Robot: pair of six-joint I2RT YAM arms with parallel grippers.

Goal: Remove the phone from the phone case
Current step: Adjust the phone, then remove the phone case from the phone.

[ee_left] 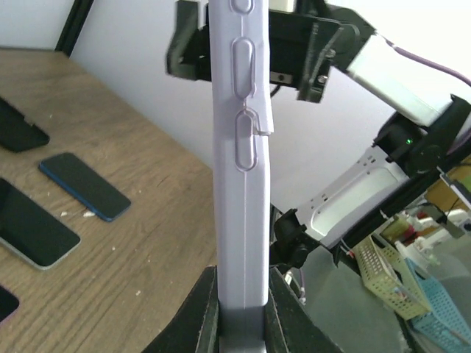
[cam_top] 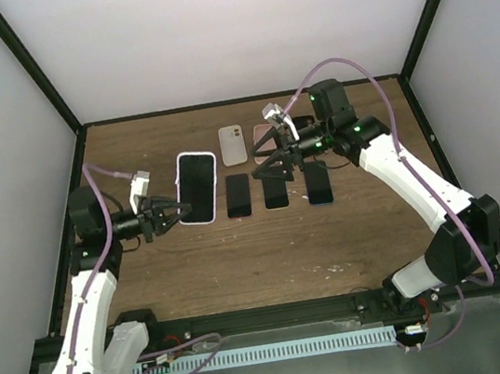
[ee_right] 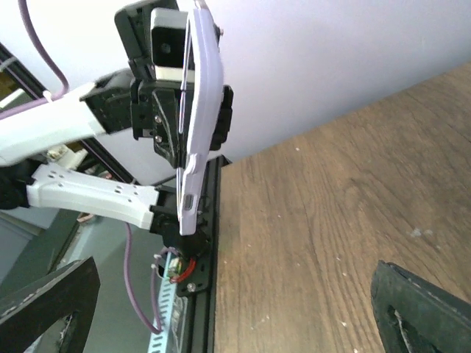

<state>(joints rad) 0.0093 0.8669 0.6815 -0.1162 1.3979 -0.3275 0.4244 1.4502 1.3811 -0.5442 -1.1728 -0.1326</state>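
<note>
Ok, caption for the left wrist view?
Left claw clamps the cased phone edge-on; loose phones lie on the table, right arm behind.

The phone [cam_top: 197, 185] sits inside its pale lilac case [ee_left: 240, 220], dark screen facing up. My left claw [cam_top: 175, 211] is clamped on the case's left edge by the near corner and holds both off the table. Raised button bumps run along the case's side.
</note>
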